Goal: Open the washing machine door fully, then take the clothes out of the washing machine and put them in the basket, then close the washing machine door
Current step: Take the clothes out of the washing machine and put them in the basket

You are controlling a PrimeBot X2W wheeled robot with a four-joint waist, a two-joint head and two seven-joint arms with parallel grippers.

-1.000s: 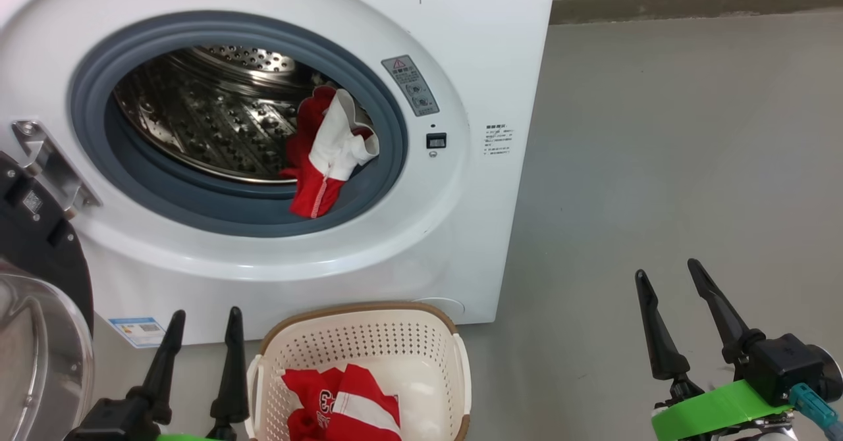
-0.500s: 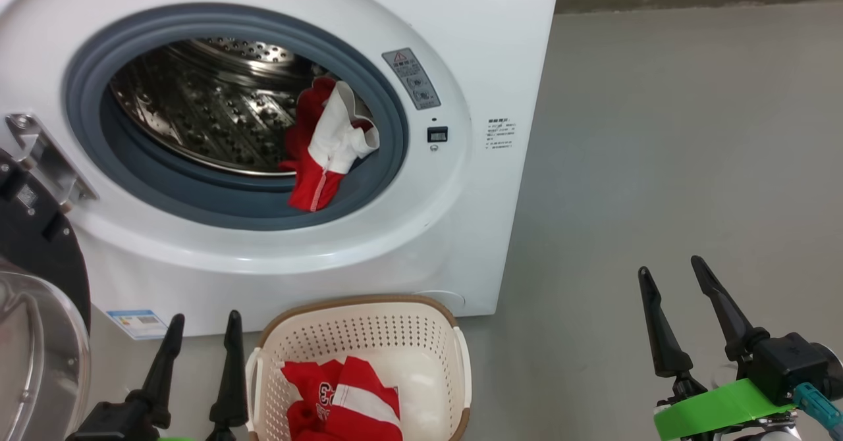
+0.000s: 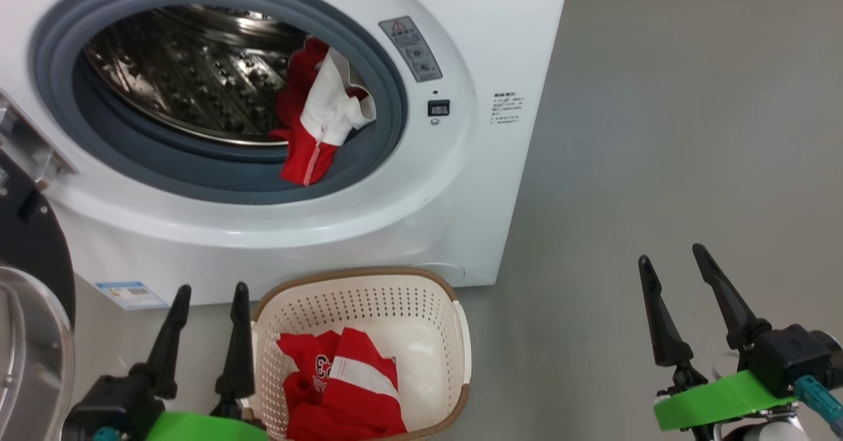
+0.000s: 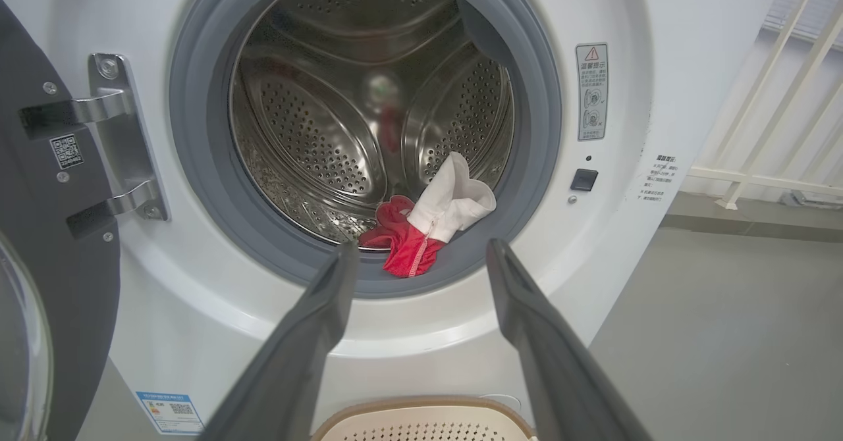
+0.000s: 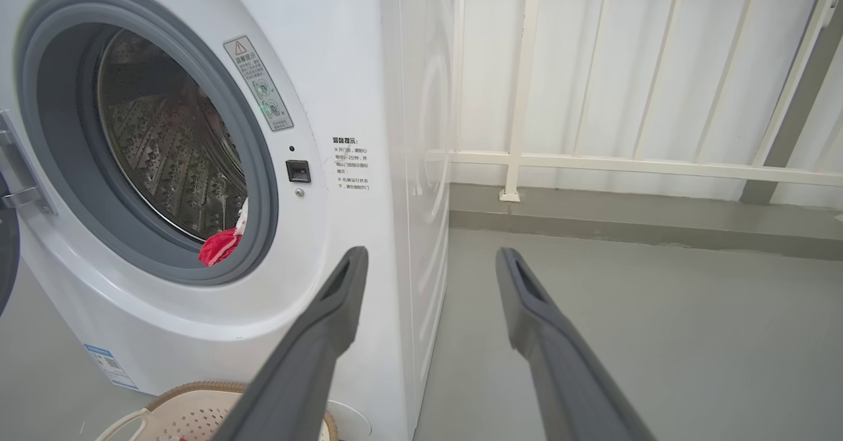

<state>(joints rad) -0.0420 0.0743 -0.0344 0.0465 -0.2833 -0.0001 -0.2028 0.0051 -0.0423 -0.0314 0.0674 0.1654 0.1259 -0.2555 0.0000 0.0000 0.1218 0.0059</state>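
The clothes (image 3: 316,118), soft red fabric with white panels, hung over the grey rubber ring (image 3: 217,174) of the perforated steel drum (image 3: 164,79), with more crumpled in the cream perforated basket (image 3: 355,276) before the boxy white washing machine (image 3: 474,26). Its round glossy black door (image 3: 29,250) stood swung open. The left pincer (image 3: 212,288) and right pincer (image 3: 672,253) were both spread.

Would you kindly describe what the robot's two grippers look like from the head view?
The left gripper and right gripper each have two long, tapering black fingers set on a black block. A bright green band wraps each wrist behind the block. A small teal connector sticks out beside the right gripper's block.
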